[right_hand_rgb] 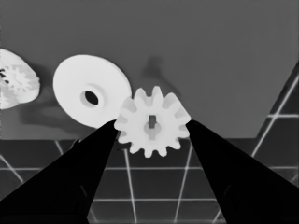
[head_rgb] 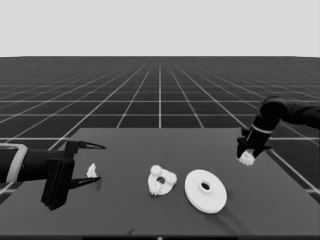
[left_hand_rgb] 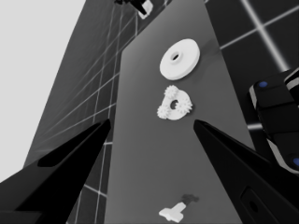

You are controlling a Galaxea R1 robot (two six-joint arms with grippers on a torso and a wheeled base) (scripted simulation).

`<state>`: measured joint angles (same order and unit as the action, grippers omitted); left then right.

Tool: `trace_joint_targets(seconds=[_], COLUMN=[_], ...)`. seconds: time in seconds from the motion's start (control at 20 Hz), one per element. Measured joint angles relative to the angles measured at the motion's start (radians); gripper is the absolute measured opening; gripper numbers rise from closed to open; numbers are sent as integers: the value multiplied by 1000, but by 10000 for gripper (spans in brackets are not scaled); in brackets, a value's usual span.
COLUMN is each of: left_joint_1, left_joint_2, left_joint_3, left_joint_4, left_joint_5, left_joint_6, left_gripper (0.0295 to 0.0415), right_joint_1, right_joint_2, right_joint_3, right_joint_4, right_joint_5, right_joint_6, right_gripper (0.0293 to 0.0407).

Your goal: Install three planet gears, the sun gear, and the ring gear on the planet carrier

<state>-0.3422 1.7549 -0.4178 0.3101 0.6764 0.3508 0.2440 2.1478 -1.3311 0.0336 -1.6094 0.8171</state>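
My right gripper (head_rgb: 246,155) hangs above the table's right side, shut on a small toothed gear (head_rgb: 247,159). In the right wrist view that gear (right_hand_rgb: 152,133) sits between the fingers (right_hand_rgb: 88,158) with its keyed hole showing. The smaller round part (head_rgb: 161,180) lies at the table's middle with three gears (left_hand_rgb: 171,91) on it around its hole. To its right rests the larger round part (head_rgb: 205,191), also seen from the right wrist as a tilted disc (right_hand_rgb: 74,84). My left gripper (head_rgb: 100,163) waits open over the table's left end.
A thin white piece (head_rgb: 91,171) lies on the table between the left gripper's fingers, untouched; the left wrist view shows this piece (left_hand_rgb: 172,212) too. Dark machinery with blue lights (left_hand_rgb: 275,116) stands past the table's edge. The table's right edge runs close under the right gripper.
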Motion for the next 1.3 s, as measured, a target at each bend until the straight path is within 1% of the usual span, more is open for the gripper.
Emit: trace_joint_targets(seconds=[0.05, 0.1, 0.15, 0.2, 0.25, 0.35, 0.55, 0.6, 0.65, 0.7, 0.75, 0.9, 1.3], left_joint_1=[0, 0, 0, 0, 0, 0, 0, 0, 0, 0, 0, 0, 0], left_joint_2=[0, 0, 0, 0, 0, 0, 0, 0, 0, 0, 0, 0, 0], left_joint_3=[0, 0, 0, 0, 0, 0, 0, 0, 0, 0, 0, 0, 0], left_joint_4=[0, 0, 0, 0, 0, 0, 0, 0, 0, 0, 0, 0, 0], left_joint_5=[0, 0, 0, 0, 0, 0, 0, 0, 0, 0, 0, 0, 0], left_joint_6=[0, 0, 0, 0, 0, 0, 0, 0, 0, 0, 0, 0, 0], left_gripper=[385, 385, 385, 385, 385, 385, 385, 385, 385, 385, 385, 385, 385], right_joint_1=[1, 2, 1, 1, 0, -1, -2, -118, -218, -273, -302, -332, -347], right_joint_2=[0, 124, 411, 614, 734, 842, 891, 890, 896, 904, 910, 919, 920], right_joint_3=[-1, 144, 135, 16, -97, -233, -309, -301, -323, -354, -378, -409, -416], right_joint_4=[1, 16, 20, 20, 19, 17, 16, -122, -204, -251, -277, -305, -310], right_joint_5=[-1, 14, 29, 33, 33, 31, 29, 53, 68, 80, 90, 102, 105], right_joint_6=[0, 406, 618, 661, 648, 608, 581, 588, 574, 554, 539, 520, 555], right_gripper=[309, 309, 309, 309, 309, 309, 309, 309, 309, 309, 309, 309, 309])
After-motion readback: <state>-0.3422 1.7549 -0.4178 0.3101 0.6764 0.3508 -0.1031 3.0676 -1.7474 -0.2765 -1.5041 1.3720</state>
